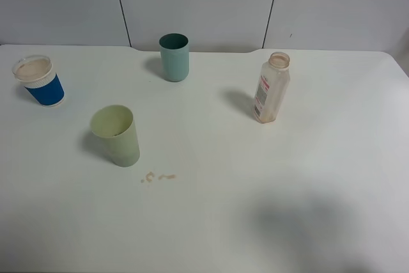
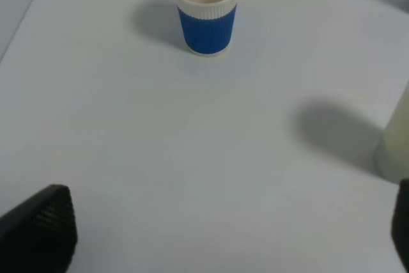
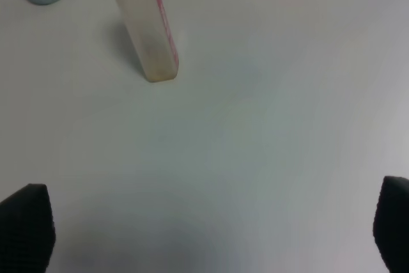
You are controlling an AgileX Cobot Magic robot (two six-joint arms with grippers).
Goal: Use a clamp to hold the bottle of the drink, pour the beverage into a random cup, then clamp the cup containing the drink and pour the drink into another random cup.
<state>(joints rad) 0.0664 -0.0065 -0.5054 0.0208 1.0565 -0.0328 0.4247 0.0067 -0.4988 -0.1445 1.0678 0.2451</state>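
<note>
We see the left claw (image 2: 220, 238) and right claw (image 3: 209, 228) wide open, holding nothing. The clear squarish plastic bottle (image 1: 271, 87) looks drained and stands upright, well apart from the tall pale yellow-green tumbler (image 1: 116, 135) and short blue paper cup (image 1: 40, 81). Both pours seem done.

Seen from the high camera, four vessels stood upright and well apart on the white tabletop (image 1: 300, 177). A short blue paper cup with a white rim band (image 1: 41, 84) was at 10 o'clock and a teal tapered tumbler (image 1: 174, 59) at 12. A clear squarish plastic bottle (image 1: 271, 91) was at 2 and a pale yellow-green tapered tumbler (image 1: 118, 137) at 9. Wide gaps lay between each pair. From 3 round to 7 o'clock the surface lay open, save small brown spots (image 1: 158, 176) at 7, near the pale tumbler.
</note>
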